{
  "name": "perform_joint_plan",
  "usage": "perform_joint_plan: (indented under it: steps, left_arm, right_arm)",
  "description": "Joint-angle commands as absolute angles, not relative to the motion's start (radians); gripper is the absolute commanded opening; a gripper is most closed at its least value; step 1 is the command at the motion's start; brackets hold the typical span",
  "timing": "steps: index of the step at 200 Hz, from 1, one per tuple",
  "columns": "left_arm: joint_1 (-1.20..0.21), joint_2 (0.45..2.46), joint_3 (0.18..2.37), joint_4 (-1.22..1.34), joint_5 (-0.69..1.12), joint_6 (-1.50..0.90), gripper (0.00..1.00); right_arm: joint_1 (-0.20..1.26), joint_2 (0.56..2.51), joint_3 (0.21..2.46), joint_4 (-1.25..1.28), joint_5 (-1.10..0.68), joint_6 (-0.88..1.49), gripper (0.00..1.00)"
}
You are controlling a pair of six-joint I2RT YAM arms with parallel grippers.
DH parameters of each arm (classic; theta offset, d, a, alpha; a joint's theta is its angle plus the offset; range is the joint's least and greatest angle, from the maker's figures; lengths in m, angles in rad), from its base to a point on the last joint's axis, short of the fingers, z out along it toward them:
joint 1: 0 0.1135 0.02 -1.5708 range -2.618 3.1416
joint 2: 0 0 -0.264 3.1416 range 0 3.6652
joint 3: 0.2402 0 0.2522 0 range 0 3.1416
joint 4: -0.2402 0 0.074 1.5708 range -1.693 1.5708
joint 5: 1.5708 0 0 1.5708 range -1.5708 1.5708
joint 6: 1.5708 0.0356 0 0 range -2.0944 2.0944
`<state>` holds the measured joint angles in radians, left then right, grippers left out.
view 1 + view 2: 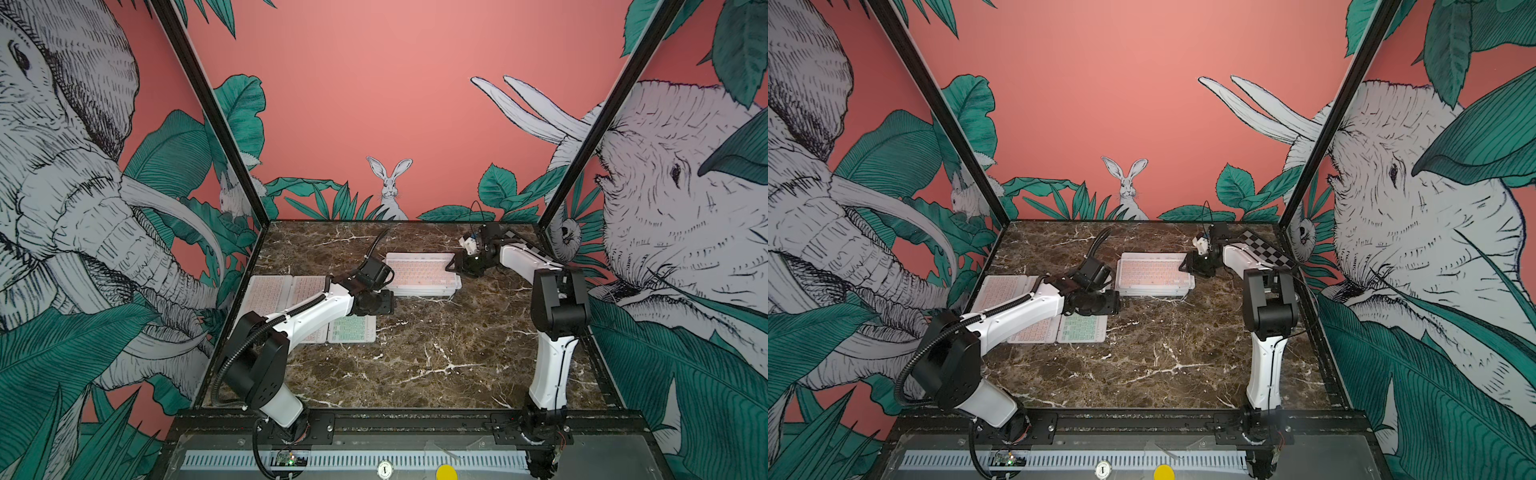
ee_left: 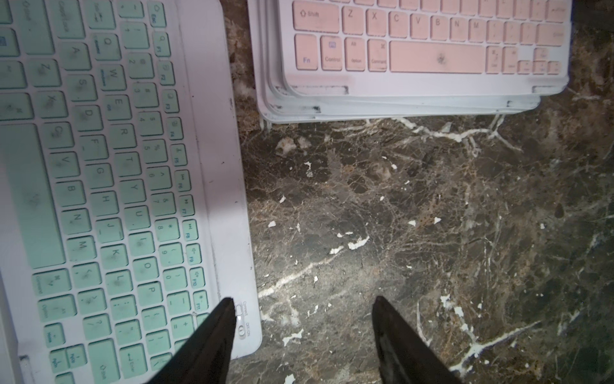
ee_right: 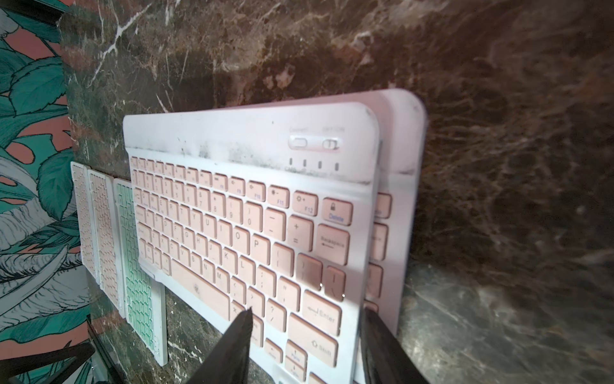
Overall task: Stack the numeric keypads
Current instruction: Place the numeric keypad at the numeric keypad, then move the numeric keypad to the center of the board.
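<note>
Keyboard stack (image 1: pixel 422 274), pink-topped, sat mid-frame on table (image 1: pixel 457 353); mint keyboard (image 1: pixel 352 329) lower left of it. Right end effector (image 3: pixel 307 310) spread astride stack's right edge. Left end effector (image 2: pixel 303 299) hung spread over mint keyboard's corner.

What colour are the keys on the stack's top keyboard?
The top keyboard has pink keys; right wrist view.

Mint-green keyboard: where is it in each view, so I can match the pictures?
Top view: mint-green keyboard lies left of and nearer than the pink-topped stack.
Top view: mint-green keyboard, same spot.
Left wrist: close up, across bare marble from the stack.
Right wrist: small, beyond the stack, beside a pink keyboard.
Shared landmark: the stack.
</note>
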<state>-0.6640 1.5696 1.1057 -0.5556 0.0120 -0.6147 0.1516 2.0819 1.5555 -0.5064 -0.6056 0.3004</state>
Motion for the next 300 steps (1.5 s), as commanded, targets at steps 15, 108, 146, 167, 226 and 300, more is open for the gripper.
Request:
perform_joint_plan:
  steps: [15,108,146,167,226,300]
  left_arm:
    - [-0.656,1.521,1.082,-0.584,-0.009,-0.627,0.67]
    - [-0.607,1.434,0.999,-0.723,-0.082,-0.572,0.68]
    - [-0.58,1.46,0.943,-0.646,-0.057,-0.52,0.69]
    - [-0.579,1.5,0.925,-0.596,-0.044,-0.494,0.68]
    - [-0.578,1.601,0.901,-0.526,-0.005,-0.443,0.68]
    - [-0.595,1.601,0.816,-0.466,0.099,-0.467,0.67]
  right_arm:
    - [0.16,2.079,1.562,-0.51,-0.588,0.295,0.52]
    - [0.155,1.869,1.371,-0.425,-0.533,0.344,0.51]
    - [0.205,1.721,1.187,-0.342,-0.516,0.395,0.51]
    - [0.233,1.648,1.113,-0.307,-0.51,0.415,0.51]
    - [0.248,1.501,0.979,-0.25,-0.513,0.458,0.51]
    - [0.249,1.448,0.937,-0.235,-0.506,0.468,0.51]
